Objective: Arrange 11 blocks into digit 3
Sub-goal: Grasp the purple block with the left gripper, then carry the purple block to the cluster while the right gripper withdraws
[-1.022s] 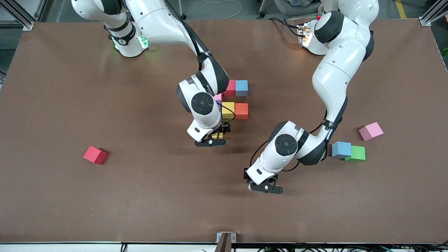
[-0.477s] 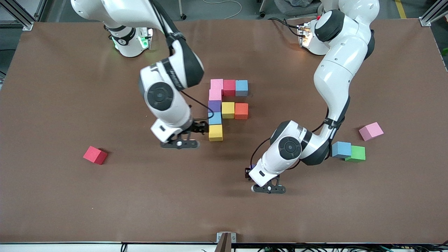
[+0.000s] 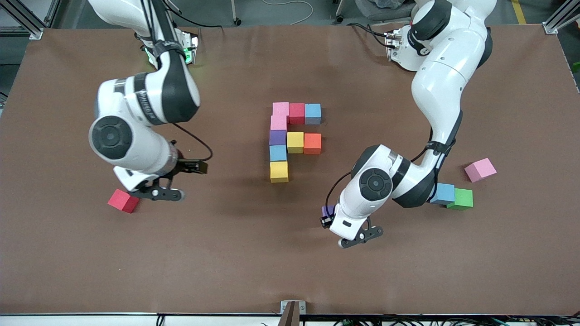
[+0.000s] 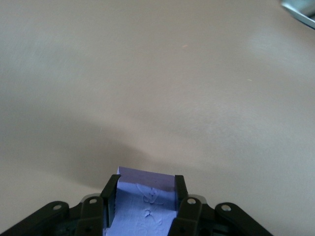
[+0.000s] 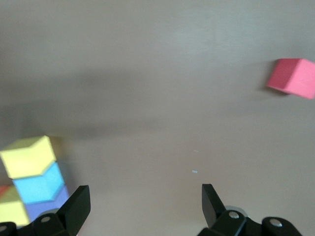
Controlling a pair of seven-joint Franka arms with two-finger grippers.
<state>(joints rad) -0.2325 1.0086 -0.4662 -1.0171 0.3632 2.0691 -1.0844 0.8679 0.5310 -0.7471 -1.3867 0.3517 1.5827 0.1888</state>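
Front view: the digit 3 (image 3: 290, 141) is part-built near the middle of the tabletop (image 3: 253, 271), nine cubes tight together: a top bar of pink, red and light blue, a column of pink, purple and light blue on the right arm's side, a yellow-and-orange middle bar, and one yellow cube (image 3: 279, 171) starting the bottom bar. The open places lie beside that yellow cube, toward the left arm's end. The left hand (image 3: 349, 228) sits lower in the view than the figure, toward the front edge, closed on a purple block (image 3: 327, 210) that peeks out beside the wrist. So the gap lies up-table from the held block and slightly toward the right arm's end, and the left arm is the nearer one to fill it. The right hand (image 3: 156, 192) is over the tabletop just beside a loose red block (image 3: 123, 200), toward the right arm's end. A pink block (image 3: 480, 170), a light blue block (image 3: 443, 193) and a green block (image 3: 462, 198) lie loose toward the left arm's end.

Left wrist view: both black fingers (image 4: 109, 196) press the sides of the purple block (image 4: 142, 196); only bare tabletop shows ahead.

Right wrist view: the right hand's fingers (image 5: 78, 206) stand wide apart and empty. The red block (image 5: 293, 77) lies well ahead and off to one side of the gap between them; the figure's yellow end cube (image 5: 28, 155) shows at the edge.
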